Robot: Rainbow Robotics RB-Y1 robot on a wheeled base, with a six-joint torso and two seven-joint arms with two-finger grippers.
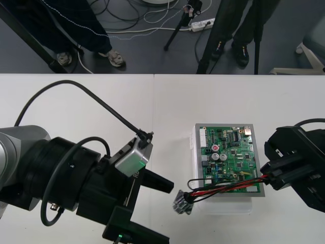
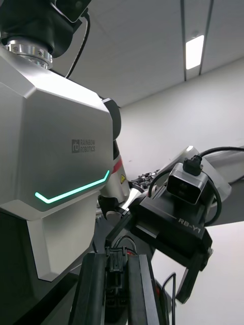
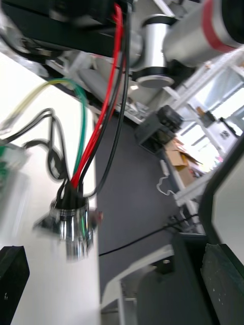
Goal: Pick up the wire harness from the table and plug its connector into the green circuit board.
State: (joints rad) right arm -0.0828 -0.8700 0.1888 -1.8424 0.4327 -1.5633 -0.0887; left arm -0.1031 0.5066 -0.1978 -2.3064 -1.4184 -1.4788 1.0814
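White base (image 1: 223,205) holds green board (image 1: 228,152); right tool (image 1: 267,176) grips harness (image 1: 223,187).

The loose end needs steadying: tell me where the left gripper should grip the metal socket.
Probably the metal socket by its round barrel, approached from the left, where the open left gripper faces it; its wires leave toward the board, blocking that side.
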